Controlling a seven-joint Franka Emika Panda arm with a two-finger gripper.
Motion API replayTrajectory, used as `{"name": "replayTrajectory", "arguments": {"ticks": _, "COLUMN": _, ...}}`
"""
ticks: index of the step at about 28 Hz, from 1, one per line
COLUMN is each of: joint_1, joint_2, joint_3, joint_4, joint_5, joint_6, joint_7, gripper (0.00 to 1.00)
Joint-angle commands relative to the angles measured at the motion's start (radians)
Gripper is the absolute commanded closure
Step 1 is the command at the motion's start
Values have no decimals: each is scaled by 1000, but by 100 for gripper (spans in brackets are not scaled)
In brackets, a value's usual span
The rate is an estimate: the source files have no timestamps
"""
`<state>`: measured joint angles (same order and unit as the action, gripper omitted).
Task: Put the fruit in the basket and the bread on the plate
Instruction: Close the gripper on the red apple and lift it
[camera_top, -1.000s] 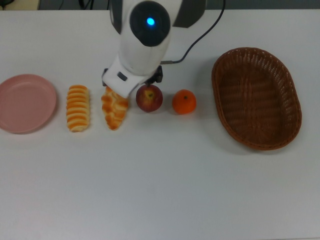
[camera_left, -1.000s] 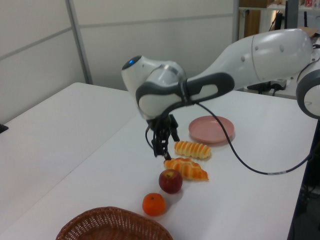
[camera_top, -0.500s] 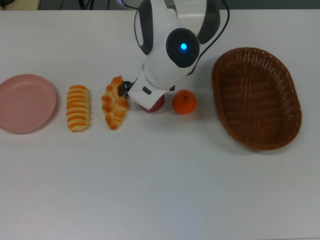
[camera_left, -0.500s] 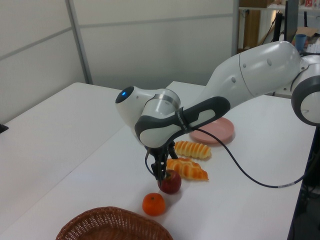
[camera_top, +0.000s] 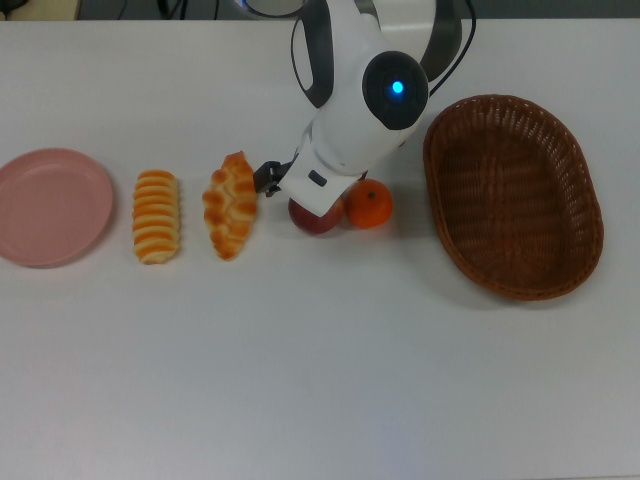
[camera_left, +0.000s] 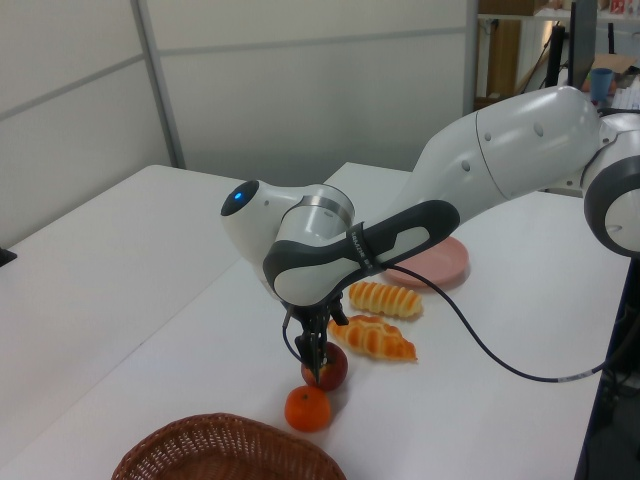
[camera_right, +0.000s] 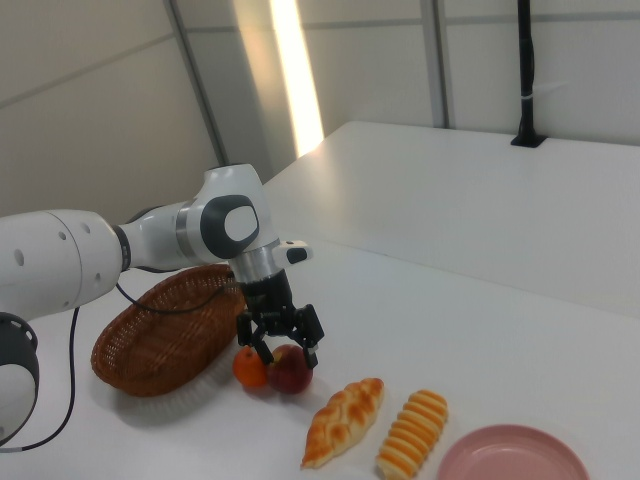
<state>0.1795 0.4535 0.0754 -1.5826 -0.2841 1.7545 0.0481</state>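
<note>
The dark red apple (camera_right: 290, 372) rests on the table, touching the orange tangerine (camera_right: 247, 368). My gripper (camera_right: 279, 354) is down over the apple, open, with a finger on either side of it. In the top view the arm's hand covers most of the apple (camera_top: 314, 217), next to the tangerine (camera_top: 370, 203). The braided bread (camera_top: 229, 205) and the ribbed bread (camera_top: 157, 216) lie side by side to the top view's left of the fruit. Farthest to the top view's left is the pink plate (camera_top: 50, 205), holding nothing. At the top view's right, the brown wicker basket (camera_top: 515, 195) also holds nothing.
The arm's white body and a black cable (camera_left: 480, 345) reach in over the table's far side in the top view. The table's edge (camera_left: 590, 420) runs along the left view's right side.
The arm swung from above the braided bread to the apple and lowered its gripper around it. The apple shifted toward the tangerine and now touches it.
</note>
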Motion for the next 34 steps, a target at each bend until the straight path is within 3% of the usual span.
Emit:
{"name": "replayTrajectory", "arguments": {"ticks": 1, "joint_1": 8, "joint_2": -13, "joint_3": -9, "joint_4": -20, "joint_5": -6, "joint_6": 25, "joint_7": 13, "gripper": 0}}
{"name": "replayTrajectory", "arguments": {"ticks": 18, "joint_1": 3, "joint_2": -18, "joint_3": -8, "joint_4": 4, "joint_5": 17, "joint_6": 33, "joint_7": 4, "gripper": 0}}
{"name": "replayTrajectory", "arguments": {"ticks": 25, "joint_1": 14, "joint_2": -4, "joint_3": 4, "joint_4": -4, "joint_5": 14, "joint_6": 183, "joint_7": 6, "gripper": 0}}
{"name": "replayTrajectory", "arguments": {"ticks": 34, "joint_1": 32, "joint_2": 50, "joint_3": 4, "joint_4": -5, "joint_5": -3, "joint_6": 223, "joint_7": 7, "gripper": 0}}
